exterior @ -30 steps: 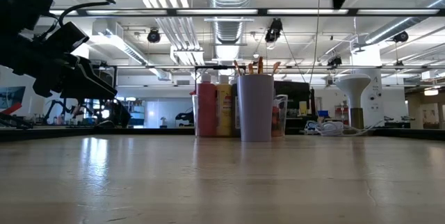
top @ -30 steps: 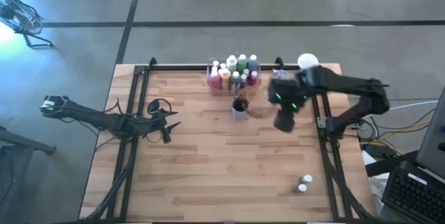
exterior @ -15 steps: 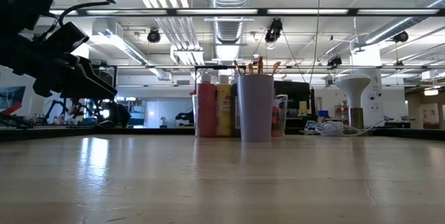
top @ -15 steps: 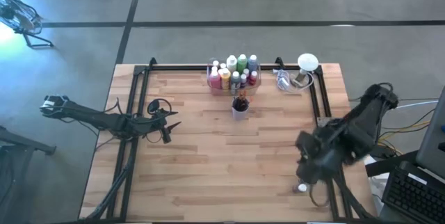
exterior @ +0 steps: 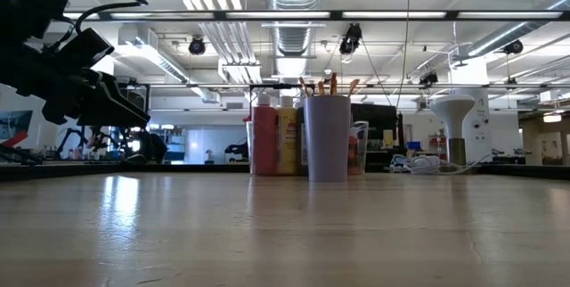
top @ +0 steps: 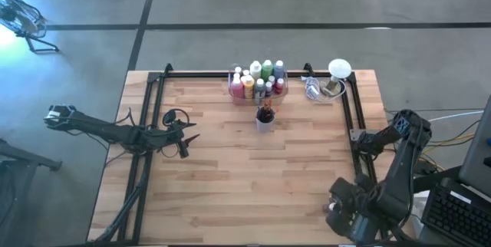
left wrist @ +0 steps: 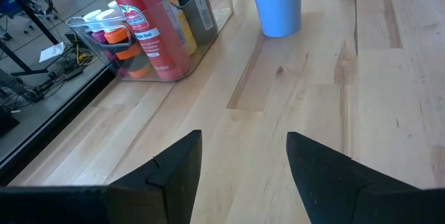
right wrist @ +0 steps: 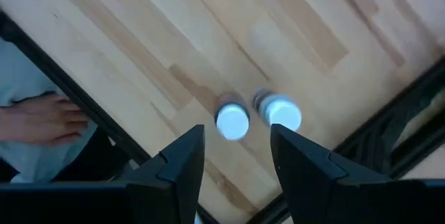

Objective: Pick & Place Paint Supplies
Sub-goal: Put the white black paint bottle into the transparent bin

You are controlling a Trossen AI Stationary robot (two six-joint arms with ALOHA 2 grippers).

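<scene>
Two small white-capped paint bottles (right wrist: 232,121) (right wrist: 281,113) stand upright, side by side, on the table near its near right corner. My right gripper (right wrist: 236,163) hangs above them, pointing down and open, touching neither; in the high view the right gripper (top: 343,210) covers most of them. Several taller and small bottles (top: 258,80) stand in a clear bin at the far edge. A pale cup of brushes (top: 265,118) stands in front of the bin. My left gripper (left wrist: 243,161) rests open, low over the left part of the table.
A white lamp and cable (top: 334,74) sit at the far right. Black frame rails (top: 355,124) run along both sides of the table. A person's hand (right wrist: 42,118) shows beyond the near right table edge. Bare wood lies between the cup and the two bottles.
My right arm has swung from beside the bin at the far edge across to the table's near right corner and turned downward; it now hangs over the two small bottles. The left arm and all bottles have kept still.
</scene>
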